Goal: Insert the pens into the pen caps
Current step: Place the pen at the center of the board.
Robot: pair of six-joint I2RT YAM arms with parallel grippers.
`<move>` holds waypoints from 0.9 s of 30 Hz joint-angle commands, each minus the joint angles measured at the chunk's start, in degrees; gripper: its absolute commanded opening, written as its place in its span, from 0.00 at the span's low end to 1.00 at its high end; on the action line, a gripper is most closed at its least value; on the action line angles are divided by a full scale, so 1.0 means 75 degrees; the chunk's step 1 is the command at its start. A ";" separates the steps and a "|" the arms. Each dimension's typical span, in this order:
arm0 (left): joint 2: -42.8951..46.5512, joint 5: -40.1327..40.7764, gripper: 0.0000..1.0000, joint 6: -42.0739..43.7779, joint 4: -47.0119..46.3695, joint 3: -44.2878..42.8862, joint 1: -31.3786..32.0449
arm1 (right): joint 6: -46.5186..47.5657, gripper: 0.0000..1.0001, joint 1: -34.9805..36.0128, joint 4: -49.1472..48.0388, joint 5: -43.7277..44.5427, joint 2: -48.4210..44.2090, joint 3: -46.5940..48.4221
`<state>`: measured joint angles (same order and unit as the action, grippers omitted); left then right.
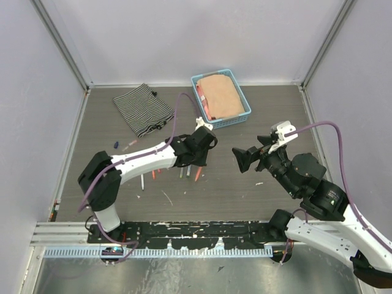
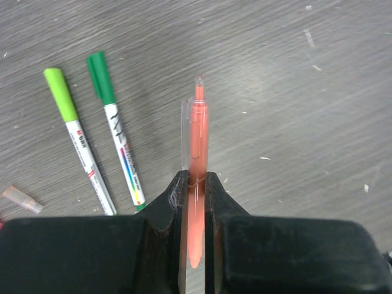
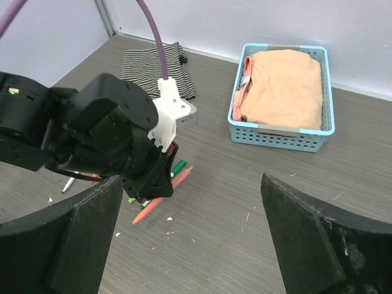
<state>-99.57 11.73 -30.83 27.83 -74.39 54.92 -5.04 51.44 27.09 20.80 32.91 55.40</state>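
From above, we see our left gripper (image 1: 196, 160) low over the pens (image 1: 185, 173) and our right gripper (image 1: 240, 159) wide open, empty. In our left wrist view, the fingers (image 2: 215, 196) pinch an orange-red pen (image 2: 197, 131), its tip poking past them. In our right wrist view nothing lies between our right fingers (image 3: 318, 245); we think we are setting this pen down beside the other pens, its clear cap already on, and next we let go of it.

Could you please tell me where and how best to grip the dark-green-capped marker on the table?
Take the dark-green-capped marker by its white barrel, mid-length, from above, pinching across its width: it lies flat on the table, and the light-green-capped marker lies close alongside, crowding a side approach.
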 commanded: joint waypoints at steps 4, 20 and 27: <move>-0.0557 0.1114 0.00 -0.0553 0.0335 -0.0479 -0.0008 | -0.0540 0.99 0.0043 -0.0121 0.0481 0.0131 -0.0054; -0.1548 0.1023 0.00 -0.0882 0.0358 -0.0824 -0.0402 | -0.0619 0.99 0.0043 0.0350 -0.0544 0.1155 0.0179; -0.1836 0.0833 0.07 -0.0939 0.0312 -0.0960 -0.0524 | -0.0664 0.99 0.0044 0.0578 -0.0535 0.1286 0.0216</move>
<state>-111.96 18.44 -36.84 30.83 -79.42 51.55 -9.30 51.44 32.03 17.39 42.87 55.29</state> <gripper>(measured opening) 0.151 0.991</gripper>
